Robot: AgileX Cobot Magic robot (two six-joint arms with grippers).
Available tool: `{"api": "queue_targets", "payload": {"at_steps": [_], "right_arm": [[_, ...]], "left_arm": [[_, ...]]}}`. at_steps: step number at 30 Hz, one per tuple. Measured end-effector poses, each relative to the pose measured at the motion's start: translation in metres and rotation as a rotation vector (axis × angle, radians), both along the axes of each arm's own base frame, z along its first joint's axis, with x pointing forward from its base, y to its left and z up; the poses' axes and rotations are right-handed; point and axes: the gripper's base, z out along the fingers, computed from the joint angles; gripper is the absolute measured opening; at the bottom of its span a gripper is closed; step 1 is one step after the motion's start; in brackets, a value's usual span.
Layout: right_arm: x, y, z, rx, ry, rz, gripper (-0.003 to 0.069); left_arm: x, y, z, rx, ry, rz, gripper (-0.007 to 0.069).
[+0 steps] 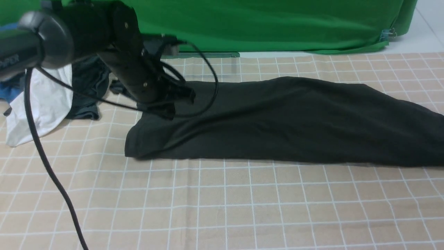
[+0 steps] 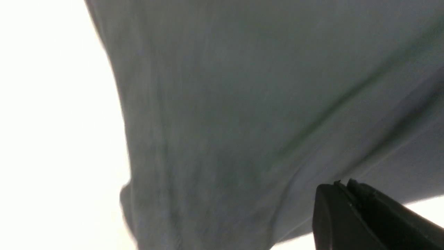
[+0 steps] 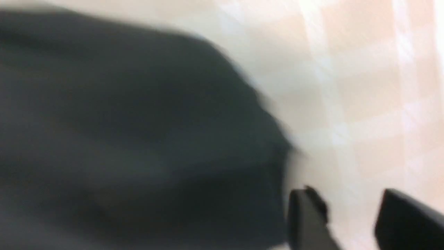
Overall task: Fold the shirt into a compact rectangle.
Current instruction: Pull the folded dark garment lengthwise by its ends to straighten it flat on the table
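Free room is left on the beige checked table (image 1: 242,208) in front of the long black cotton shirt (image 1: 277,121); its left end is blocked by a black robot arm (image 1: 131,69), cable (image 1: 41,152) and heaped clothes (image 1: 45,104).

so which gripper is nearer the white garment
Left. Left gripper: at the shirt's left end, near the white garment. Right gripper: outside the front view, at a shirt edge.

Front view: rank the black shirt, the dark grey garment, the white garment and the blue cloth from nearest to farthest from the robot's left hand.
1. Black shirt: its left end lies right at the left hand.
2. Dark grey garment: just to the hand's left.
3. White garment: farther left, beside the grey one.
4. Blue cloth: at the far left edge.
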Motion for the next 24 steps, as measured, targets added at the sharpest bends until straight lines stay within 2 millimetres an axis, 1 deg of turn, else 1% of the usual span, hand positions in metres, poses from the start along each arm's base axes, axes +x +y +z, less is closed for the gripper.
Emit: {"api": "queue_targets", "payload": {"at_steps": [1,2,3,4,5,7,9,11,13,14,17,20,24], "right_arm": [[0.001,0.0,0.001,-0.004,-0.006,0.009,0.0236],[0.01,0.022,0.006,0.072,-0.067,0.083,0.0152],[0.016,0.039,0.01,0.129,-0.114,0.135,0.0098],[0.022,0.056,0.011,0.186,-0.153,0.182,0.0064],[0.026,0.071,0.011,0.233,-0.186,0.226,0.0046],[0.033,0.092,0.008,0.277,-0.217,0.278,0.0037],[0.041,0.114,-0.007,0.306,-0.212,0.325,0.0037],[0.047,0.124,-0.026,0.319,-0.178,0.34,0.0037],[0.052,0.13,-0.048,0.326,-0.137,0.347,0.0037],[0.055,0.131,-0.059,0.323,-0.125,0.346,0.0037],[0.062,0.127,-0.08,0.282,-0.123,0.313,0.0037],[0.072,0.121,-0.087,0.208,-0.193,0.288,0.0037],[0.082,0.116,-0.085,0.139,-0.3,0.278,0.0039]], "left_arm": [[0.001,-0.001,0.002,-0.007,-0.006,0.001,0.0018],[0.006,-0.003,0.005,-0.022,-0.009,0.006,0.0018],[0.01,-0.005,0.006,-0.031,-0.01,0.007,0.0018],[0.014,-0.007,0.004,-0.037,0.001,0.008,0.0018],[0.018,-0.009,-0.001,-0.04,0.014,0.008,0.0018],[0.023,-0.012,-0.014,-0.041,0.045,0.01,0.0018],[0.028,-0.014,-0.037,-0.025,0.105,0.011,0.0018],[0.029,-0.013,-0.054,0.006,0.15,0.004,0.0018],[0.031,-0.01,-0.069,0.052,0.178,0.005,0.0018],[0.032,-0.009,-0.072,0.064,0.184,0.011,0.0018],[0.035,-0.005,-0.071,0.116,0.157,0.024,0.0018],[0.038,0.002,-0.071,0.136,0.14,0.06,0.0018],[0.043,0.02,-0.068,0.14,0.129,0.112,0.0018]]}}
